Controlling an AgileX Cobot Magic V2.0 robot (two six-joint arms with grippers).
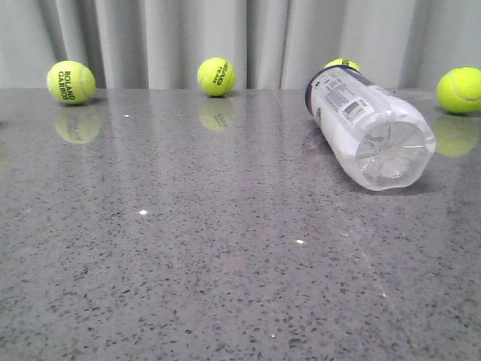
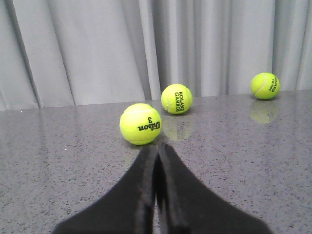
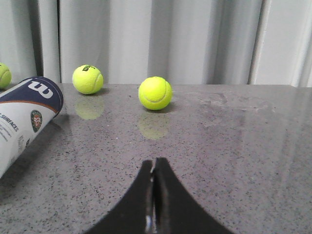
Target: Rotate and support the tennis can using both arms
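The tennis can [image 1: 368,128] lies on its side at the right of the grey table, its clear bottom end toward the front camera and its navy band toward the curtain. The right wrist view catches the can's navy end and white label [image 3: 27,122] at the edge. My right gripper [image 3: 154,162] is shut with nothing in it, low over bare table, well apart from the can. Also shut and empty, my left gripper [image 2: 157,146] sits just short of a Wilson tennis ball [image 2: 141,124]. Neither arm appears in the front view.
Tennis balls lie along the back by the grey curtain: one at far left [image 1: 71,82], one in the middle [image 1: 216,76], one behind the can [image 1: 343,65], one at far right [image 1: 461,89]. The speckled table [image 1: 188,248] stretches toward the camera.
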